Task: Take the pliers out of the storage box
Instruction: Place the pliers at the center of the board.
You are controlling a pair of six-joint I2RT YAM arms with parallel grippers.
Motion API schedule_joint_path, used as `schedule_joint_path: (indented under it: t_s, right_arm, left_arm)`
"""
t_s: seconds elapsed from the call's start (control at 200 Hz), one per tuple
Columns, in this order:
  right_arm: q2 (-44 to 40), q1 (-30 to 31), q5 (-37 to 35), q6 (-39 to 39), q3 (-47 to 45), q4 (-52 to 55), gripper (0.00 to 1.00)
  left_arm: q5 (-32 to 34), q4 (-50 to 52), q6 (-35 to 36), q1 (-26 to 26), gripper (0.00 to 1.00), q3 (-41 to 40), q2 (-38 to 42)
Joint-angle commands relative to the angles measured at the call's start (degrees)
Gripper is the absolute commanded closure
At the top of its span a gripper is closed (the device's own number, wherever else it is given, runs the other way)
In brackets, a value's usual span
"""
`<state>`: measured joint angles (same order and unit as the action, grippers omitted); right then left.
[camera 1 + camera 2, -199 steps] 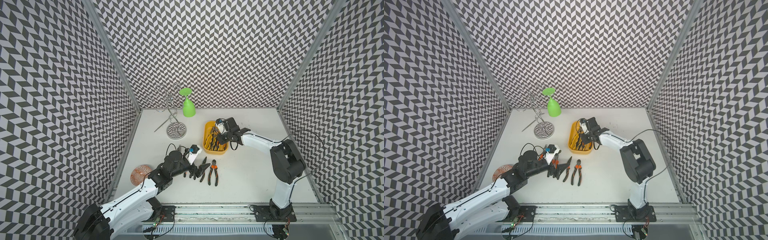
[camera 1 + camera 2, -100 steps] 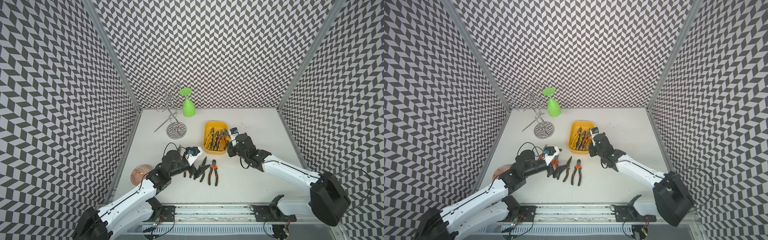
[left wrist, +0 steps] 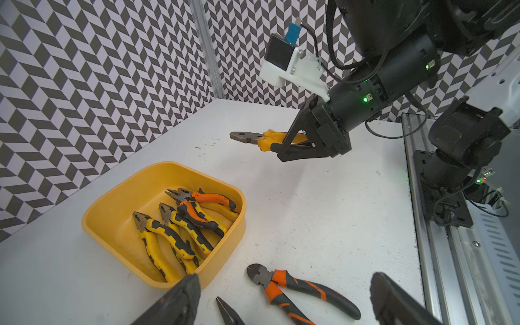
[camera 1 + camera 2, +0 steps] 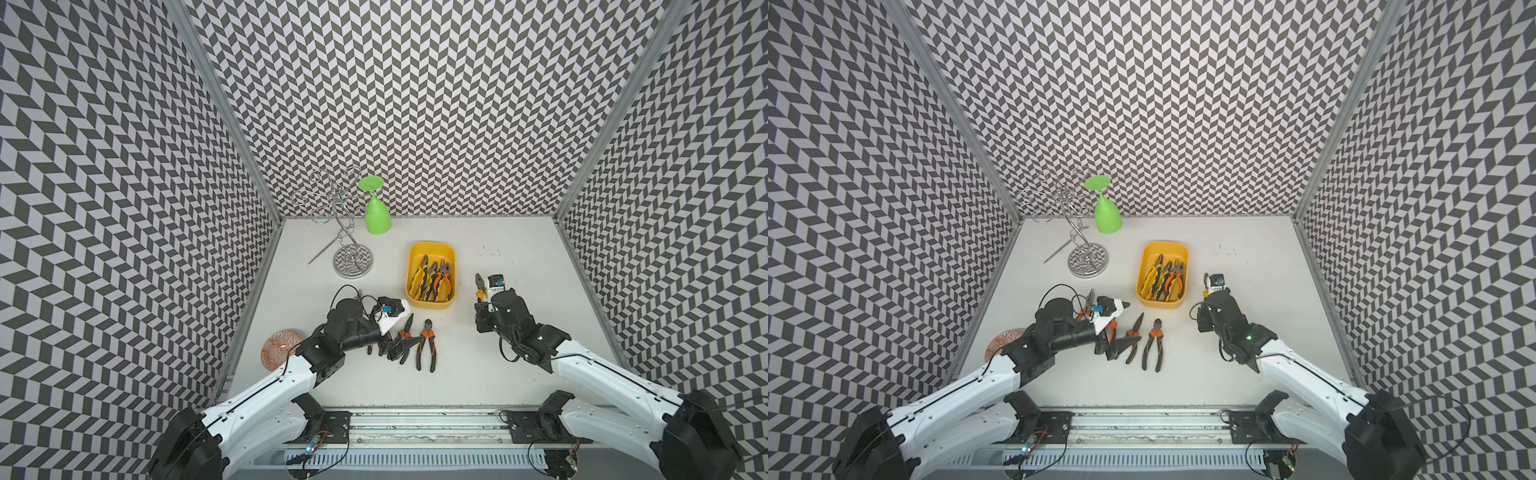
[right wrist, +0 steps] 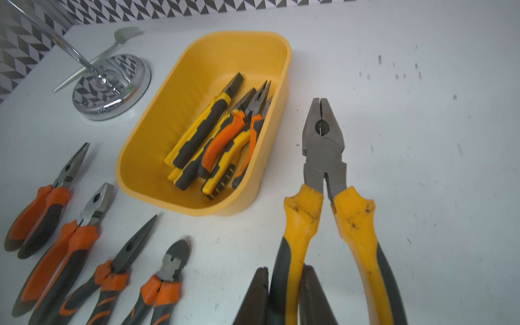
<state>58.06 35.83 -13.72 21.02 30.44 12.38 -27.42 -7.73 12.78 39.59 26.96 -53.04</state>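
R fingers [image 5: 311,292] are pressed tight on one handle of the yellow/blk pliers [image 5: 323,146]; the 2nd handle sticks out free beside them. This pair is held off the bench [image 4: 519,257], roughly level, nose to 12 o'clock. It sits at 3 o'clock of the storage box [image 4: 432,248], outside it and not touching.

L fingers [image 3: 180,298] are spread wide w/ nothing pinched. They're well above a row of orange/blk pliers [image 5: 70,244] lying on the bench at approx 7 o'clock of the box, noses to 12–1 o'clock. Four show in the R wrist view. The side cutters [image 4: 426,345] are the end of the row nearest the R arm.

Inside the box are more pliers [image 3: 194,222], yellow/blk and orange/blk, piled toward its 3 o'clock wall w/ handles overlapping.

Chrome rack [image 4: 353,259] is at 10 o'clock of the box, w/ a green glass [image 4: 377,216] hung upside down on it.
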Motion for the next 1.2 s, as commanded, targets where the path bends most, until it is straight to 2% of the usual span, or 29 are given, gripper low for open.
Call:
schedule_joint_path:
  t_s: [0.0, 0.11, 0.265, 0.386, 0.521, 0.781, 0.861, 0.971, 1.197]
  right_arm:
    - [-4.2, 0.5, 4.1, 4.3, -1.4, -1.1, 0.99]
    - [-7.0, 3.6, 5.3, 8.5, -3.9, 0.3, 0.99]
    - [-7.4, 12.3, 3.4, 16.2, -4.9, 4.1, 0.99]
    - [-6.7, 20.0, 1.2, 23.3, -5.4, 5.2, 0.99]
    - [-2.8, 27.0, -2.5, 26.5, -3.2, 7.7, 0.99]
    - [5.0, 27.7, -2.6, 25.6, -2.7, 4.6, 0.98]
    - [7.5, 27.6, -2.5, 25.2, -2.2, 3.3, 0.94]
    - [11.7, 27.5, -2.2, 24.2, -1.0, 2.4, 0.82]
    - [20.2, 26.0, 1.6, 21.7, 1.4, 0.8, 0.82]
  left_arm:
    - [-1.9, -1.9, -0.4, -0.2, 0.02, 0.9, -1.1]
    - [-3.1, -2.6, -0.6, -0.2, 0.02, 0.5, -1.8]
    - [-3.4, -0.1, 1.7, -0.2, 0.02, 0.7, -1.2]
    - [-2.9, 2.2, 4.3, -0.3, 0.02, 0.0, 0.2]
    - [-2.2, 2.3, 5.1, -0.3, 0.02, -0.9, 0.8]
    - [-2.9, 1.9, 3.9, -0.5, 0.02, 0.0, -0.8]
    - [-3.1, 1.5, 3.3, -0.6, 0.02, -0.1, -1.0]
    - [-3.4, 0.8, 2.9, -0.7, 0.02, 0.0, -1.2]
    - [-3.5, 1.2, 2.4, -0.8, 0.02, 0.1, -1.0]
